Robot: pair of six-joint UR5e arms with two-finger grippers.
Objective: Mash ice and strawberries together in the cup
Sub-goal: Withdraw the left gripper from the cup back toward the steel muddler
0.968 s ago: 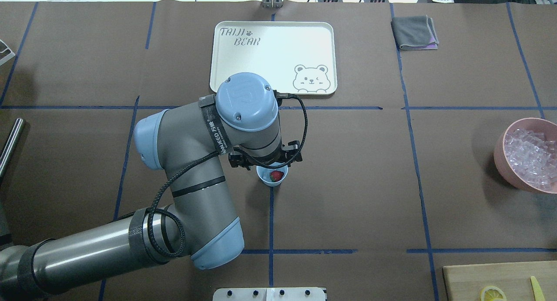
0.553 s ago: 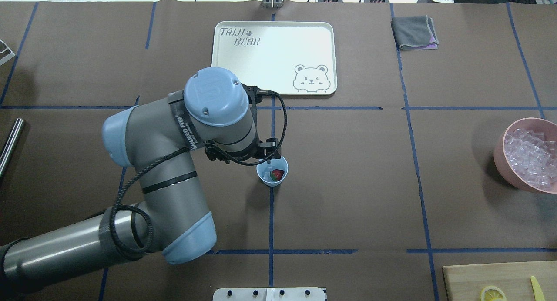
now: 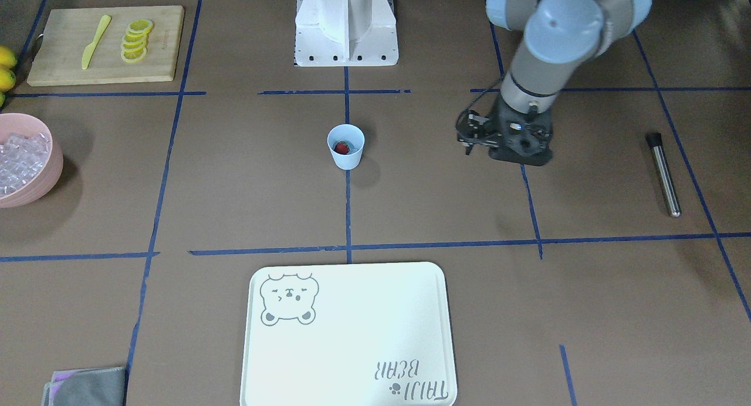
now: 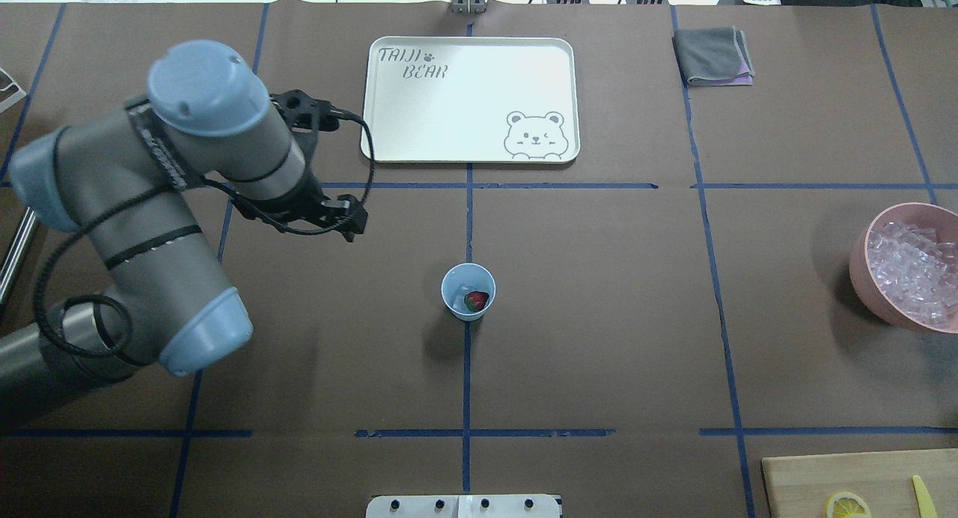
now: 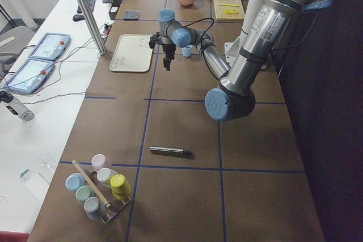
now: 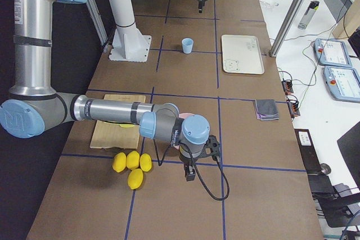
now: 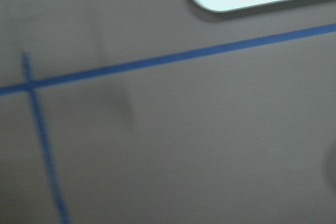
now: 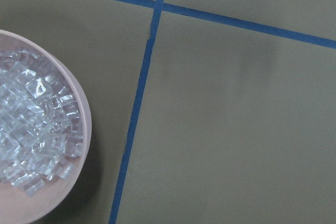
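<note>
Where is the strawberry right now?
In the overhead view, the strawberry lies inside the light-blue cup, which stands on the centre tape line, on the robot's side of the white tray.

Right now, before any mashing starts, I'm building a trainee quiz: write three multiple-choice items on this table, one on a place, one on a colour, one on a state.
1. Where is the strawberry? A on the tray; B in the cup; C on the cutting board.
2. What colour is the bowl holding the ice? A blue; B green; C pink.
3. How is the metal rod? A lying on the table; B standing in the cup; C gripped by an arm.
Answers: B, red shows inside its mouth; C, its wall is pink; A, it rests flat, untouched.
</note>
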